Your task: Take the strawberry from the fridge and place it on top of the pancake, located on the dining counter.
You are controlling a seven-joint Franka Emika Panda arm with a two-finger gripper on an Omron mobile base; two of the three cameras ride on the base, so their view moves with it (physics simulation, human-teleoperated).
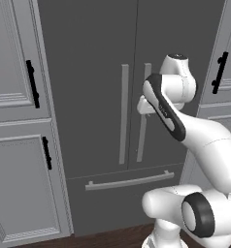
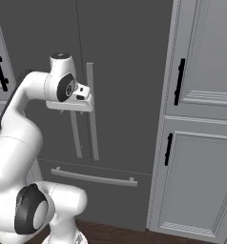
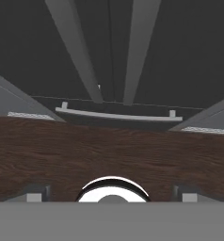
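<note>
dark grey fridge [image 1: 117,97] stands shut, both doors closed, so the strawberry, judged to be inside, is hidden. the hand [image 2: 70,106] hangs just in front of the two long bar handles [image 1: 123,114], pointing down toward the wooden floor [image 3: 109,150], its jaws spread wide and holding nothing. risk: pointed downward like this, the fingers could slide past the bar or clip both handles at once, since they sit close together; a poor hook would slip when pulling.
</note>
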